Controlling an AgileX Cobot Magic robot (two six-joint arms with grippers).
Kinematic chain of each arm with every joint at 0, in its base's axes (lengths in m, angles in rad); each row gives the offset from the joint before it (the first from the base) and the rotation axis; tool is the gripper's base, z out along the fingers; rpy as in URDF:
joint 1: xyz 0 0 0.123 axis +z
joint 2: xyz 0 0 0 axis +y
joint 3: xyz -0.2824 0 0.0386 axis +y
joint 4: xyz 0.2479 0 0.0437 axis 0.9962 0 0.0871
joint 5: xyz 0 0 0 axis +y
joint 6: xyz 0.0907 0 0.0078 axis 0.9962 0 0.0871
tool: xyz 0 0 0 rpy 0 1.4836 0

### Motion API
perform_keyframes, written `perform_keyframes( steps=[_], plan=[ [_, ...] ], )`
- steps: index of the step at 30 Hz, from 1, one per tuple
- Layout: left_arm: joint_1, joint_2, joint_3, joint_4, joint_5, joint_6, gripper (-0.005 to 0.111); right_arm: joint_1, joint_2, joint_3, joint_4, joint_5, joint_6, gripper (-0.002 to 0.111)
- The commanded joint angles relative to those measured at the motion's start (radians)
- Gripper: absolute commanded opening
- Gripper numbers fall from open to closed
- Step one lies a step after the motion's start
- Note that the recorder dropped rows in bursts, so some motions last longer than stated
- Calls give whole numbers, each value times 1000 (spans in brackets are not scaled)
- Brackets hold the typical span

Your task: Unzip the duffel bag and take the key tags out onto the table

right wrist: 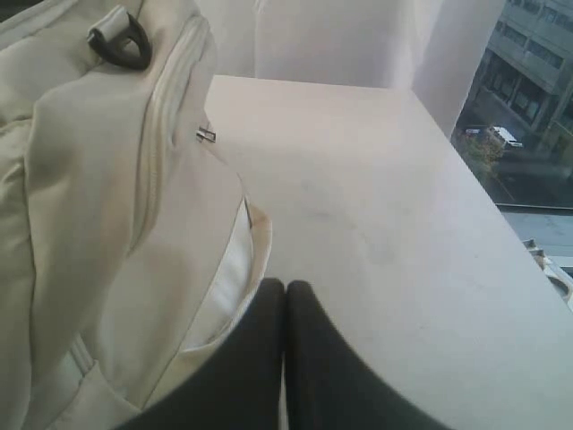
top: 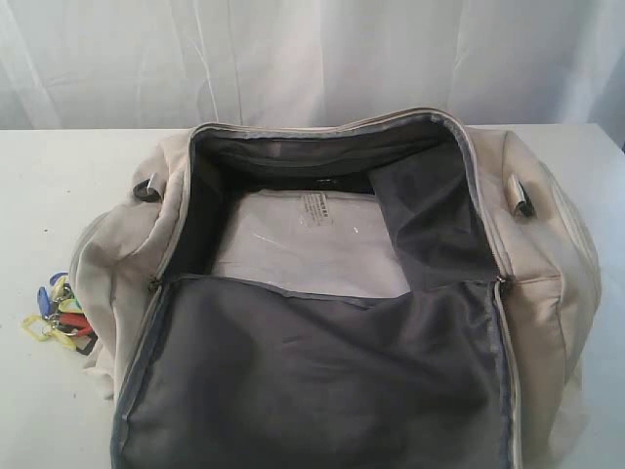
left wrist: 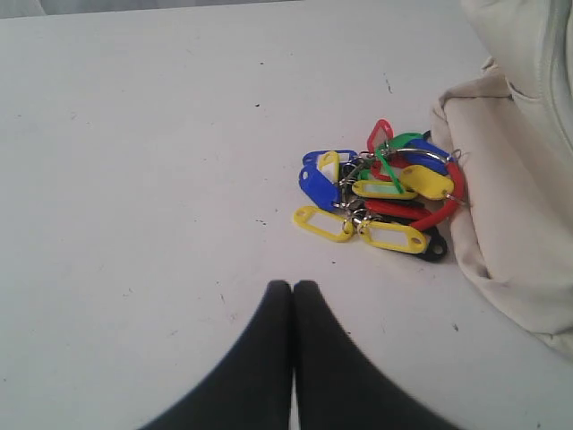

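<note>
The cream duffel bag [top: 547, 244] lies wide open in the exterior view, its dark grey flap folded toward the front. The bunch of blue, yellow and red key tags [top: 61, 315] rests on the white table [top: 39, 195] against the bag's left end. In the left wrist view the key tags [left wrist: 380, 193] lie beside the bag's corner [left wrist: 510, 215], a short way beyond my left gripper [left wrist: 293, 287], which is nearly shut. My right gripper [right wrist: 286, 287] is shut and empty above the table beside the bag's side [right wrist: 107, 197]. Neither gripper shows in the exterior view.
A clear plastic packet with printed text [top: 312, 244] lies inside the bag. A white curtain [top: 312, 59] hangs behind the table. The table's far edge [right wrist: 483, 188] runs near a window in the right wrist view.
</note>
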Motion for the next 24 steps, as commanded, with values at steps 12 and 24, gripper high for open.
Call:
perform_keyframes(
  steps=[12,24],
  plan=[
    [14,-4,3,-10,-2,-1,0,36,-5,3,-5,-8,5,0],
    [3,-4,3,-10,-2,-1,0,39,-5,3,-5,-8,5,0]
  ],
)
